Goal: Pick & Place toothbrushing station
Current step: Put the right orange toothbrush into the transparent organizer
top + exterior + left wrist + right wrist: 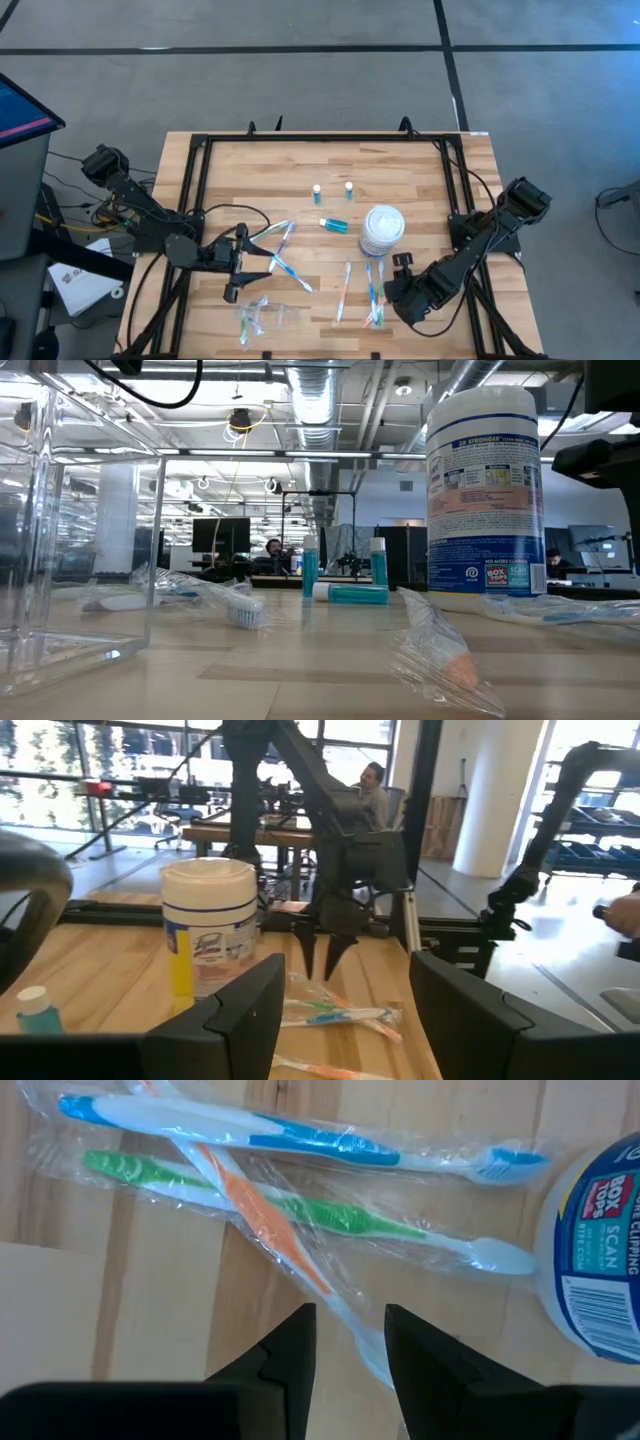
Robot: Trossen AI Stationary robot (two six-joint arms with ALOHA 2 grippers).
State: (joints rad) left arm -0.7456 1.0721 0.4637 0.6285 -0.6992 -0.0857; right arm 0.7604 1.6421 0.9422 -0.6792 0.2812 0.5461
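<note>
Three wrapped toothbrushes, blue (250, 1130), green (330, 1212) and orange (262, 1215), lie crossed on the table beside the white wipes canister (382, 228). My right gripper (350, 1345) is open by a narrow gap and points down just above them (320, 963); the tail of their clear wrapper runs under the gap. My left gripper (243, 265) is half open and empty at the near left, by other toothbrushes (288, 268). Two blue bottles (317, 190) (349, 187) stand upright and one (333, 224) lies flat. A clear rigid box stands near the front edge.
The wipes canister (485, 490) stands close to the far side of my right gripper. More toothbrushes (345, 290) lie between the arms. A black frame (200, 150) borders the table. A person (375, 785) sits in the room behind.
</note>
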